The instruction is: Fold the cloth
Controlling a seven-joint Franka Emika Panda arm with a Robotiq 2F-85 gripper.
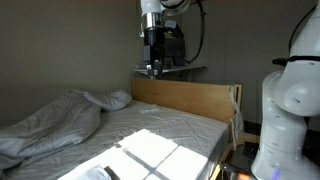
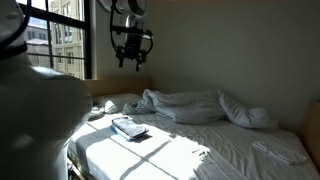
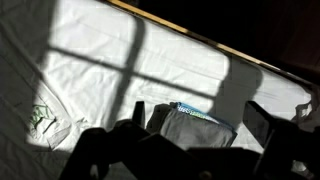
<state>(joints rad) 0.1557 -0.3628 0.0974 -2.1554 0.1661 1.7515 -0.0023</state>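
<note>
The cloth (image 1: 165, 125) is a thin white wrinkled sheet spread flat over the mattress. It shows in both exterior views, with window light falling on it (image 2: 235, 150). In the wrist view the cloth (image 3: 110, 50) fills the picture below me, crossed by the shadow of a window frame. My gripper (image 1: 152, 68) hangs high above the bed near the headboard, well clear of the cloth. Its dark fingers (image 3: 138, 112) stand wide apart, so the gripper (image 3: 197, 108) is open and holds nothing. It also hangs to the right of the window in an exterior view, gripper (image 2: 132, 60).
A puffy duvet (image 2: 190, 104) lies bunched at one end of the bed. A small folded grey item with a blue-green edge (image 2: 130, 128) rests on the sheet under my gripper. A wooden headboard (image 1: 185, 100) edges the mattress. A pale pillow (image 2: 278, 150) lies near the corner.
</note>
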